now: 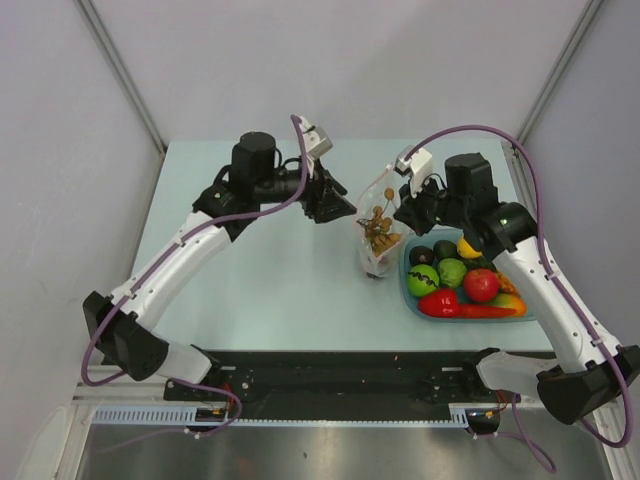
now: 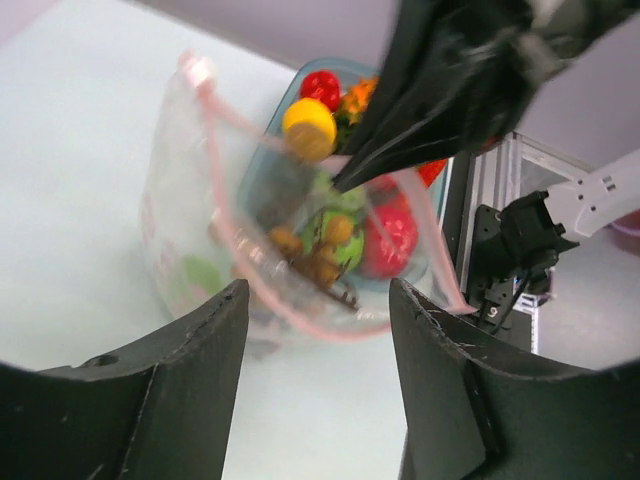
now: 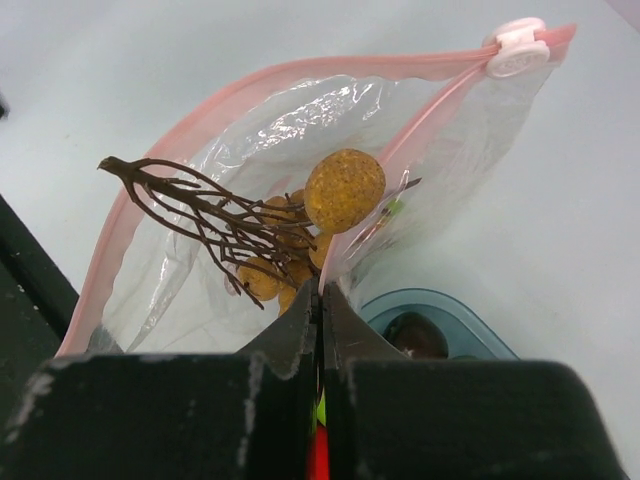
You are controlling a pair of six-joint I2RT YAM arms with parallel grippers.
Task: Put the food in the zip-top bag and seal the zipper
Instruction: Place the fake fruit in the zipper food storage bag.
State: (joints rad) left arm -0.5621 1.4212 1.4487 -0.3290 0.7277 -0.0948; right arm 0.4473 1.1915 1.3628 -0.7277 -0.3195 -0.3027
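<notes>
Standing upright on the pale blue-green table (image 1: pixel 250 280), just beside the light blue rectangular plastic tray (image 1: pixel 410 292), the clear, thin zip-top plastic bag (image 1: pixel 372 258) owes its posture to the right gripper (image 3: pixel 322 300). Its 2 fingers are pressed tight together on the near lip of the bag, pinching the film so the mouth gapes upward. The left gripper (image 2: pixel 318 300) hovers on the bag's other side with its jaws spread wide and nothing between them. My guess is that it is free to fetch food or take the opposite lip. A brown toy grape cluster on a twiggy stem (image 3: pixel 290 240) sits inside the bag. Many other small colourful plastic toy food pieces lie in the tray, among them a yellow lemon (image 1: pixel 468 246) and a round red fruit (image 1: pixel 481 285), so I judge the filling barely begun. From above you get the layout, bag between the 2 grippers and tray to its right, but not the pinch itself. The right wrist view settles that. It also shows the narrow pink-red zipper strip (image 3: pixel 330 68) parted in a wide loop, with a small white slider (image 3: pixel 517 47) parked at its far end. The left wrist view alone shows those empty open jaws. It looks through the clear plastic at the tray behind, so there I cannot tell which pieces are inside the bag.
</notes>
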